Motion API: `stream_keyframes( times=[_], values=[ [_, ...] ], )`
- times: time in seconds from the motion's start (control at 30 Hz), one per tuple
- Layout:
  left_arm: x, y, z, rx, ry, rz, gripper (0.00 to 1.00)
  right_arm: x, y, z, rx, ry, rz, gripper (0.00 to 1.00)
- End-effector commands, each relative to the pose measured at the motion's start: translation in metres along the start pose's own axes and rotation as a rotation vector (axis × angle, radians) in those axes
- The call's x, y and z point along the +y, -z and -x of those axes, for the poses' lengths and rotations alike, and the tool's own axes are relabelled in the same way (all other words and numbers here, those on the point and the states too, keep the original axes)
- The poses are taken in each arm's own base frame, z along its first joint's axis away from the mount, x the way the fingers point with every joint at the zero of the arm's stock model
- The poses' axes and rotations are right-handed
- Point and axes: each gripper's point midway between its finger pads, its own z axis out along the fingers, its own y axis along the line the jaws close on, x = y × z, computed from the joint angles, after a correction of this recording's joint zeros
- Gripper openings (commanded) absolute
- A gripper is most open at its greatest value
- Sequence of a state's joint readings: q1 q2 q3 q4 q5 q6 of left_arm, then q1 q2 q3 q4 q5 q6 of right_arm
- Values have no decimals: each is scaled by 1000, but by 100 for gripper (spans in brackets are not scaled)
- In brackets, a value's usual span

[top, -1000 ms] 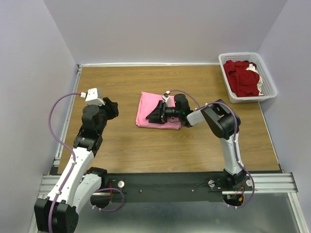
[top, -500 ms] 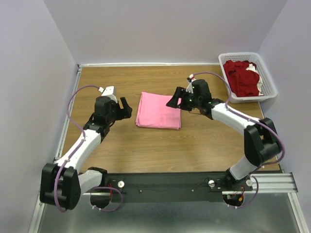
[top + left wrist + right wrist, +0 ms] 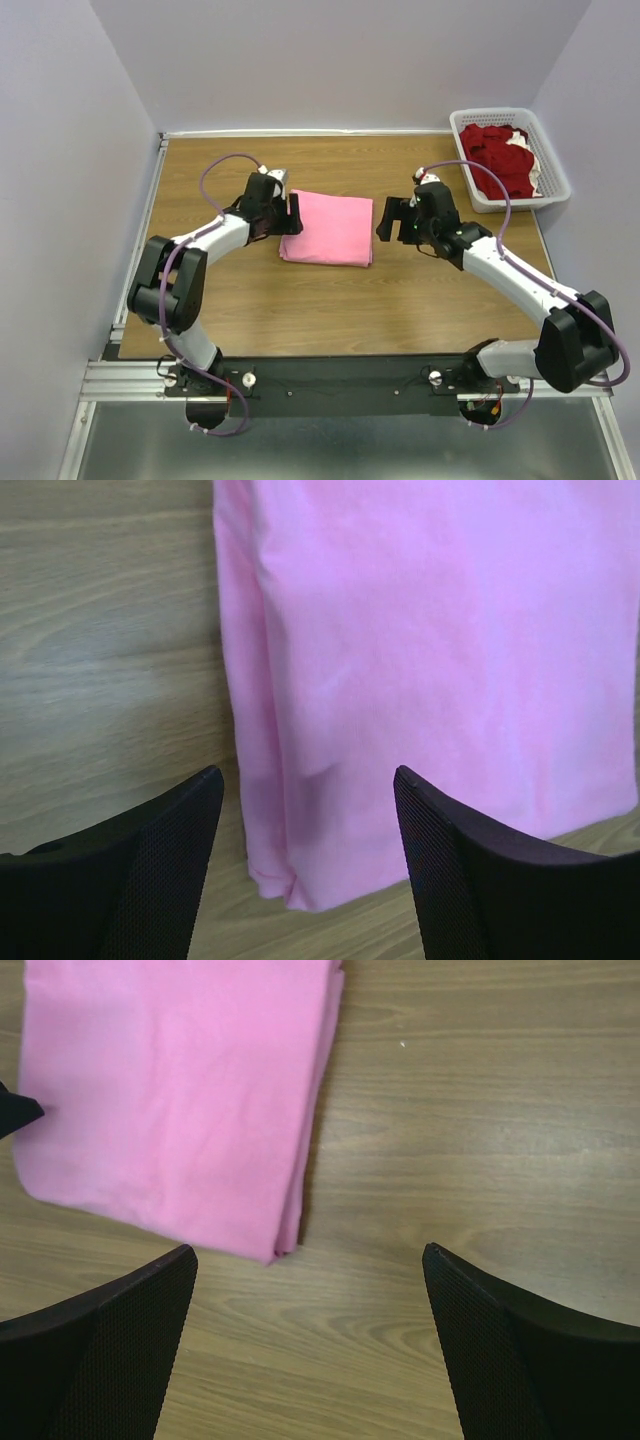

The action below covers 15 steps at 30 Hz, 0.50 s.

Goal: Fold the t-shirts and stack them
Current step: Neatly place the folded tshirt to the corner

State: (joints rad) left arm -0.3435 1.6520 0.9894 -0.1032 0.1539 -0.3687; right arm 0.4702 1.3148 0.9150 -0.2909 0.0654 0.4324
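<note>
Pink shirt [image 3: 327, 228] is laid flat mid-table, folded to a neat rectangle; layered edges are seen at its near corner in both wrist views. No cloth is gripped by either arm.

Left gripper [image 3: 284, 214] is held at the shirt's left edge with fingers spread, the folded edge framed between them in the wrist view. Whether the tips touch the cloth can't be told from that angle; they are probably just above it.

Right gripper [image 3: 386, 218] is held just off the right edge, fingers spread wide over bare table [image 3: 330, 300], nothing between them.

Both are pointed inward at the shirt from opposite sides. This is judged to be placement for squaring up or for a two-sided pickup, since a piece this wide is better supported from both ends.

Dark red shirts [image 3: 498, 158] are heaped unfolded in the white basket [image 3: 520, 204] at the far right corner, well apart from the pink one.

The pink shirt's fold is judged done. The stack is not yet started, as nothing else is folded. The next shirt would have to be fetched from the basket, which is nearest the right arm.
</note>
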Motion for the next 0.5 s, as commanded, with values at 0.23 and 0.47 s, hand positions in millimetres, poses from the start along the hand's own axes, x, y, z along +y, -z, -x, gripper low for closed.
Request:
stream_keyframes(
  times=[0.23, 0.47],
  values=[
    [18, -28, -33, 129, -16, 95, 68, -26, 1, -29, 70, 84, -85, 100],
    [22, -33, -43, 158, -8, 107, 37, -27, -3, -29, 78, 103, -90, 100]
  ],
)
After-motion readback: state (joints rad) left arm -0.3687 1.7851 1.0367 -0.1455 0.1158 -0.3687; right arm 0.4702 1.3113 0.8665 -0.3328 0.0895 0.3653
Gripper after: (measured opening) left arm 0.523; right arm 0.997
